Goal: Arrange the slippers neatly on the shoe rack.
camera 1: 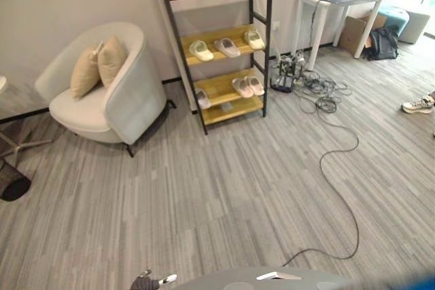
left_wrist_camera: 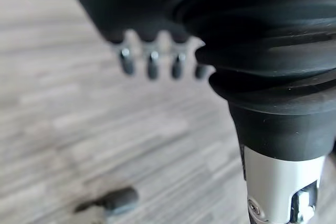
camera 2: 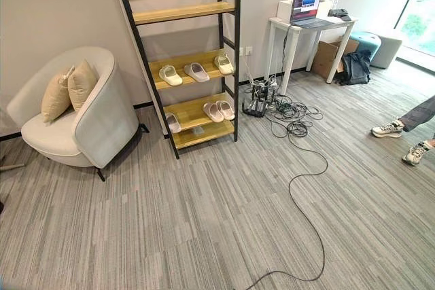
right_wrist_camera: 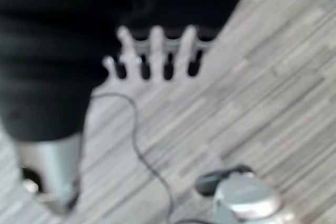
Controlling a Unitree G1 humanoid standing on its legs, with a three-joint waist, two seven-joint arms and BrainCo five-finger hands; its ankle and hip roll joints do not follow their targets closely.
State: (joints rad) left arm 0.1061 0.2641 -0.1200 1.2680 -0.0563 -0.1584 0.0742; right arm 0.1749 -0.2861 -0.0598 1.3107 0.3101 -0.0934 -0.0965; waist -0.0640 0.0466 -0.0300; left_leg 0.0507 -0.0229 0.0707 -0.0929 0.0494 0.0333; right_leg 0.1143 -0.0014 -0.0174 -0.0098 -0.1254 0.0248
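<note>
We find six slippers (camera 2: 196, 71) on the shoe rack (camera 2: 178, 13) in the upper middle of the frame, three per lower shelf, beside an armchair (camera 2: 81, 123) at left. Our left hand (left_wrist_camera: 149, 61) and right hand (right_wrist_camera: 157, 51) hang over bare floor (camera 2: 204, 222), fingers straight, holding nothing.

Three slippers (camera 2: 196, 71) are sitting on the shoe rack's (camera 2: 192, 60) middle shelf, three more on the lowest. An armchair (camera 2: 75, 117) is standing left of it, a tabletop (camera 2: 309, 25) right.
</note>
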